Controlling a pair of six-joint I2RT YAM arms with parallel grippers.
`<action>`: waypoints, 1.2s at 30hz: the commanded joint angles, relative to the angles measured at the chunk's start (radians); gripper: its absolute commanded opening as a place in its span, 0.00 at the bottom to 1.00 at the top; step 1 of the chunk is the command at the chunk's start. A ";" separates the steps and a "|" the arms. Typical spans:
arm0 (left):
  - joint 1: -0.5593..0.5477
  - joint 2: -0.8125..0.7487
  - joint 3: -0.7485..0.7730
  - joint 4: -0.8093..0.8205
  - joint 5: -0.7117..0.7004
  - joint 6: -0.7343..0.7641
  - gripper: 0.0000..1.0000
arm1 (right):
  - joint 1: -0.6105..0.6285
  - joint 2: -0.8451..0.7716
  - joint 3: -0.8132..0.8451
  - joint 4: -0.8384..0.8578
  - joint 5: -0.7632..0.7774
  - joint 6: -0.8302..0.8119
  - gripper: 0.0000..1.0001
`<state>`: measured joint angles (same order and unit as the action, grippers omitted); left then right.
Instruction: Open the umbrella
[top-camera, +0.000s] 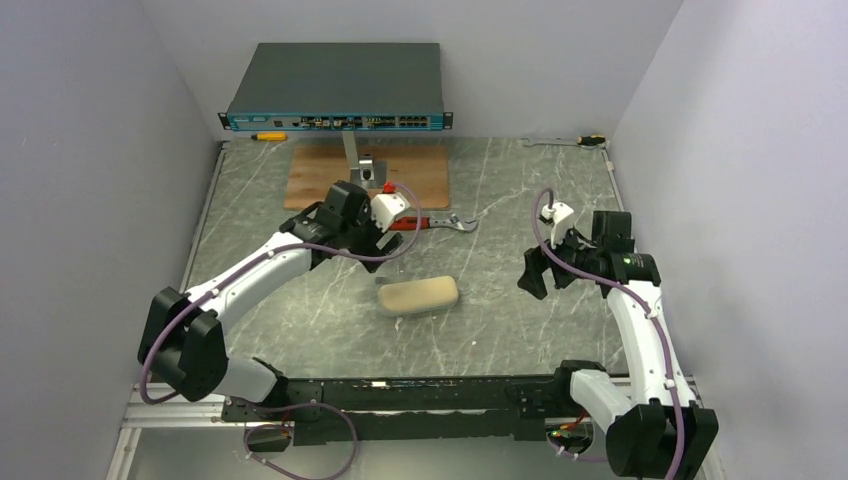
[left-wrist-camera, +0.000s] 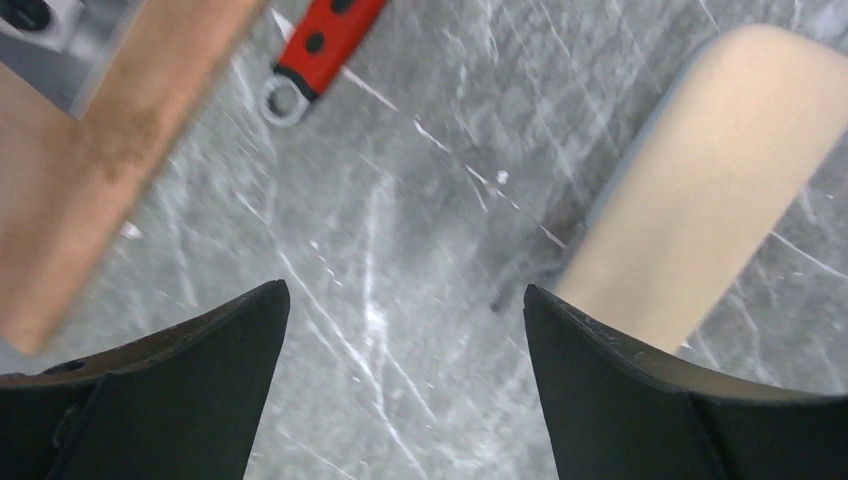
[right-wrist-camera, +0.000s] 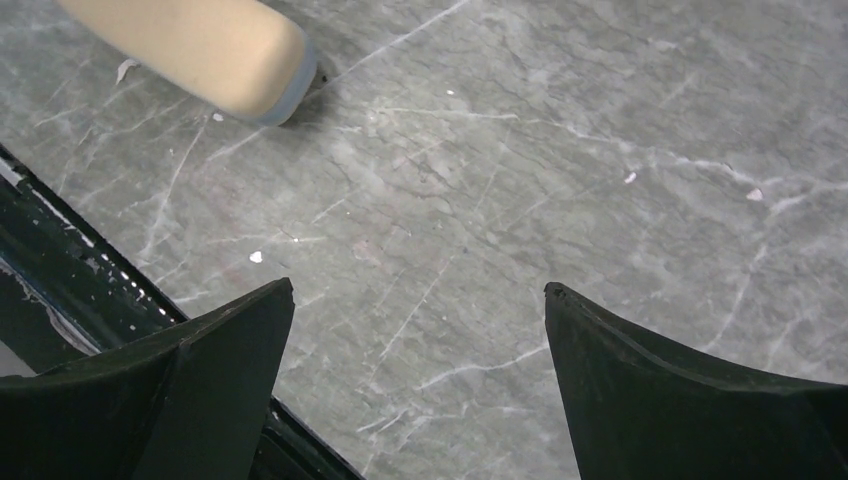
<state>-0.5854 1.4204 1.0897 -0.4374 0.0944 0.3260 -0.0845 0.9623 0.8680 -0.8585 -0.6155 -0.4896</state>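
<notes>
No lilac fabric, black shaft or knob handle of the umbrella shows in any view. A closed beige oblong case (top-camera: 418, 296) with a grey-blue rim lies flat mid-table; it also shows in the left wrist view (left-wrist-camera: 700, 180) and the right wrist view (right-wrist-camera: 200, 50). My left gripper (top-camera: 370, 243) is open and empty above the table, just behind and left of the case, its jaws (left-wrist-camera: 407, 300) wide apart. My right gripper (top-camera: 535, 272) is open and empty to the right of the case, above bare marble (right-wrist-camera: 418, 290).
A red-handled wrench (top-camera: 440, 223) lies behind the case, seen also in the left wrist view (left-wrist-camera: 320, 50). A wooden board (top-camera: 320, 175) with a metal stand (top-camera: 365, 165) sits further back. A network switch (top-camera: 338, 85) is at the rear wall. Black rail (right-wrist-camera: 60, 260) runs along the near edge.
</notes>
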 joint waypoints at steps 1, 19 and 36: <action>0.033 0.021 -0.072 -0.030 0.137 -0.120 0.89 | 0.044 0.012 -0.010 0.069 -0.054 -0.029 0.97; -0.057 0.146 -0.024 -0.053 0.493 -0.102 0.46 | 0.314 0.123 -0.007 0.168 -0.005 -0.258 0.95; -0.176 -0.314 -0.490 0.239 0.380 0.424 0.49 | 0.413 0.318 -0.042 0.368 -0.041 0.546 0.79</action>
<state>-0.7307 1.0565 0.6025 -0.2901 0.5095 0.6453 0.3260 1.2793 0.8730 -0.5400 -0.5957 -0.1684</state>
